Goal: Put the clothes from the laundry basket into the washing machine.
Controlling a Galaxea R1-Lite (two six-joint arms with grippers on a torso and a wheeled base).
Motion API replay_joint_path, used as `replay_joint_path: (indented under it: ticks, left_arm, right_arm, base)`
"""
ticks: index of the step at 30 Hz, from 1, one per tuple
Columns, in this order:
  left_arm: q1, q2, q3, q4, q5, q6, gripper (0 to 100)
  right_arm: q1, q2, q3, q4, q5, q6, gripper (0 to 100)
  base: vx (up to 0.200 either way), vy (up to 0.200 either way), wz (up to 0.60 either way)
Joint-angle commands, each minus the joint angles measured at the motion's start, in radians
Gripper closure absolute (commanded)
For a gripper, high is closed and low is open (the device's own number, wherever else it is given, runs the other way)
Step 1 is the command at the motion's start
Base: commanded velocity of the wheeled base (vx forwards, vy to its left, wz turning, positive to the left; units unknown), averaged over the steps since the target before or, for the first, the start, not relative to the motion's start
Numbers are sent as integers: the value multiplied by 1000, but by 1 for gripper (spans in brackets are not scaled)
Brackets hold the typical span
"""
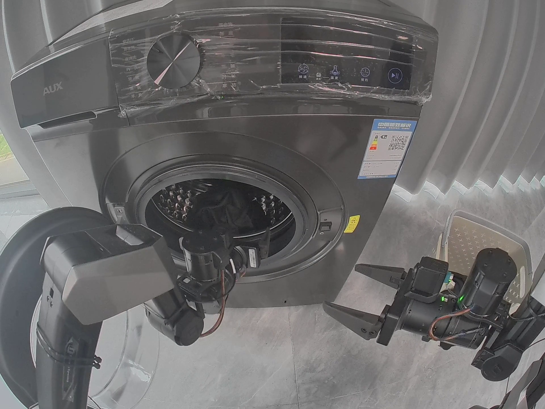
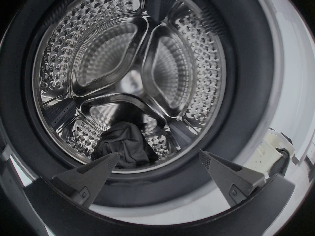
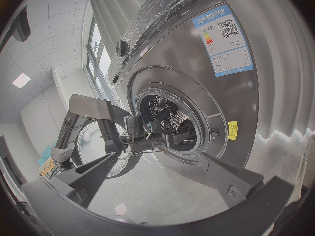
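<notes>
A dark garment (image 2: 123,145) lies crumpled at the bottom of the drum (image 2: 183,27), just inside the rim of the washing machine (image 1: 227,120). The left tool (image 2: 158,154) is held at the mouth of the drum with its fingers spread wide and nothing between them. The round door (image 1: 17,291) stands swung open on the robot's left.

The right tool (image 1: 344,287) is held low over the floor (image 1: 295,359), to the right of the machine's front, with its fingers likewise parted and empty. Just behind it stands the white laundry basket (image 1: 474,237); its inside is mostly hidden by the arm, so what is left in it cannot be told.

One garment is judged to be loaded already. The next move is judged to call for the left arm to be drawn clear of the opening and for the basket to be reached for a further piece, if any is left.

A blue-and-white rating label (image 1: 386,147) with a code square and a small yellow sticker (image 1: 351,223) are fixed to the front panel; a logo is set at the upper left corner, and the dial (image 1: 173,61) and panel are covered with plastic film.
</notes>
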Motion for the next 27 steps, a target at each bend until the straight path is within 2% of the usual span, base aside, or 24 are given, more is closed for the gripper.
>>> replay_joint_path:
  ticks: [1, 10, 14, 16, 18, 20, 21, 23, 24, 27]
  left_arm:
    - [-88, -152, 181, -54, -7, -7, 0]
    - [-200, -425, 429, -72, -7, -35, 0]
    - [-223, -528, 510, -72, -6, -44, 0]
    - [-225, -614, 569, -72, 3, -70, 0]
    - [-219, -667, 598, -72, 9, -84, 0]
    - [-211, -709, 626, -72, 29, -98, 0]
    - [-206, -733, 644, -74, 55, -102, 0]
    - [-205, -744, 649, -75, 66, -104, 0]
    - [-202, -776, 659, -82, 97, -112, 0]
    - [-199, -816, 704, -83, 129, -151, 0]
  right_arm:
    - [0, -1, 1, 0, 1, 0, 0]
    - [5, -1, 1, 0, 0, 0, 0]
    - [6, -1, 1, 0, 0, 0, 0]
    - [8, -1, 1, 0, 0, 0, 0]
    - [11, 1, 1, 0, 0, 0, 0]
    - [13, 1, 1, 0, 0, 1, 0]
    - [16, 1, 1, 0, -2, 1, 0]
    - [17, 1, 1, 0, -2, 1, 0]
    - [23, 1, 1, 0, -2, 3, 0]
    - [26, 1, 4, 0, -2, 3, 0]
  base:
    - [0, 0, 0]
    - [0, 0, 0]
    - [0, 0, 0]
    - [0, 0, 0]
    - [0, 0, 0]
    - [0, 0, 0]
    - [0, 0, 0]
    - [0, 0, 0]
    - [0, 0, 0]
    - [0, 0, 0]
